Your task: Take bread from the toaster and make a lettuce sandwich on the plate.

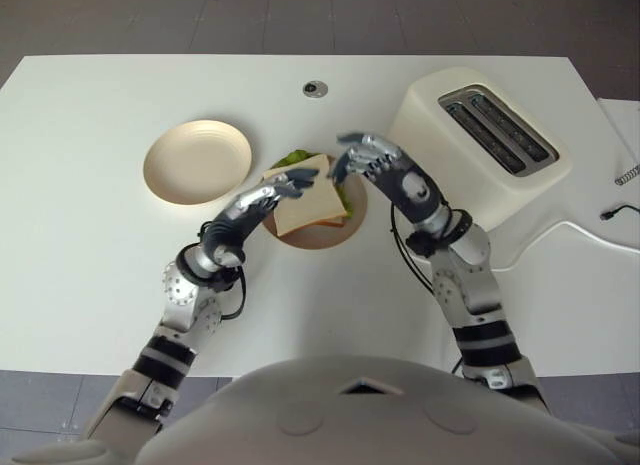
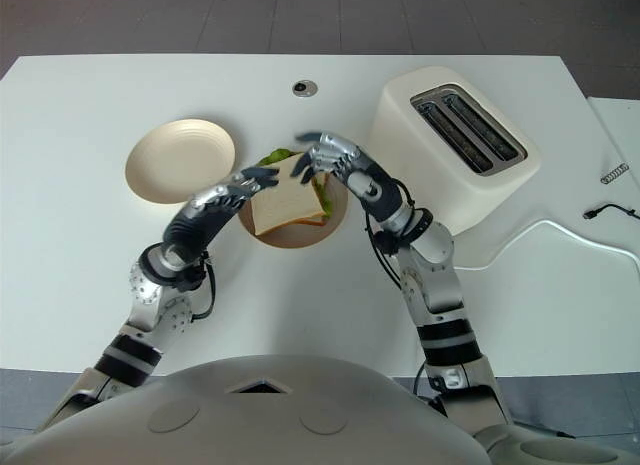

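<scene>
Left eye view puts your sandwich near the middle of the white tabletop (image 1: 80,275): a square slice of pale bread (image 1: 305,200) lies on green lettuce (image 1: 290,159) on the small round brown plate (image 1: 322,235). Your left hand (image 1: 258,200) sits at the slice's left edge, fingers stretched out and apart; the tips are well above the bread, not touching it. Your right hand (image 1: 385,173) hovers over the slice's far right corner, fingers loosely bent and spread, gripping nothing. The round cream dish (image 1: 197,162) lies just left of the brown plate. The white two-slot toaster (image 1: 430,125) stands toward the far right corner, close beside your right wrist, its white cable (image 1: 560,230) trailing to the right edge. Your roomiest stretches run along the near and left edges.
</scene>
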Controlling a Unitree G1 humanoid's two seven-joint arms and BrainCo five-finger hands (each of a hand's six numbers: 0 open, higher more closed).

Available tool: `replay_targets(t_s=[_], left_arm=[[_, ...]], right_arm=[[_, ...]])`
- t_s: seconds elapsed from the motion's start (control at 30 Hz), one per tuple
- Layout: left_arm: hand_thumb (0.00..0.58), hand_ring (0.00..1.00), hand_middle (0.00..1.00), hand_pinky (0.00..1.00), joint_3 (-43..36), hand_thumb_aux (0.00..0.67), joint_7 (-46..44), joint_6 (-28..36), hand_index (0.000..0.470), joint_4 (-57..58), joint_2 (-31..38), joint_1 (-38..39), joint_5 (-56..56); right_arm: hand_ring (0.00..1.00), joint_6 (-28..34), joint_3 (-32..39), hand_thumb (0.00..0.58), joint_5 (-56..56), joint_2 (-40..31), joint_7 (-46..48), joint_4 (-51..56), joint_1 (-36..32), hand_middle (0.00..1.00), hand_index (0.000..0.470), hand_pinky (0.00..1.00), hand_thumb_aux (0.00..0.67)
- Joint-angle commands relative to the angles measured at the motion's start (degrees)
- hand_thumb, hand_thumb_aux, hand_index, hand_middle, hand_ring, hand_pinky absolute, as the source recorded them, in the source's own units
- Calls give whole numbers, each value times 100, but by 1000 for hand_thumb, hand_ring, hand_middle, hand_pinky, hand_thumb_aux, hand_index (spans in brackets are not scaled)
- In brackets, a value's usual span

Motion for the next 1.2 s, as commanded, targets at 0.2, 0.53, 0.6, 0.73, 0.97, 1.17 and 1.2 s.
replay_targets(t_s=[0.2, 0.53, 0.6, 0.73, 0.97, 1.17, 1.2], left_arm=[[580, 1000, 1000, 1000, -292, 670, -1873, -215, 470, 2187, 509, -89, 2618], [580, 1000, 1000, 1000, 49, 670, 2549, -366, 470, 4315, 91, -1413, 6684], [445, 941, 941, 941, 179, 347, 4093, -63, 243, 4581, -27, -1820, 7310], [0, 325, 325, 325, 333, 0, 6037, 99, 0, 5035, -343, -2296, 7770], [0, 0, 0, 0, 882, 0, 6466, -1270, 0, 4183, -1105, -1945, 5454], [0, 0, 0, 0, 303, 0, 3789, -491, 0, 1048, -1006, -794, 703], [0, 0, 0, 0, 321, 0, 3354, -212, 0, 729, -1029, -652, 148]], right_arm=[[1000, -874, 918, 580, -1505, -1031, 1569, 895, 431, 1000, 470, 1000, 670], [1000, -1674, 848, 580, -4112, -399, -1222, 3477, -612, 1000, 470, 1000, 670], [1000, -1547, 718, 580, -4528, -194, -2231, 3955, -949, 1000, 470, 1000, 670], [855, -1631, 570, 569, -5326, -12, -4101, 4398, -1433, 855, 405, 855, 578], [0, -2651, -284, 0, -4399, 53, -5144, 3442, -1390, 0, 0, 0, 0], [0, -2829, 188, 0, -868, 169, -3557, 1397, -522, 0, 0, 0, 0], [0, -2617, 309, 0, -310, 186, -3200, 1186, -370, 0, 0, 0, 0]])
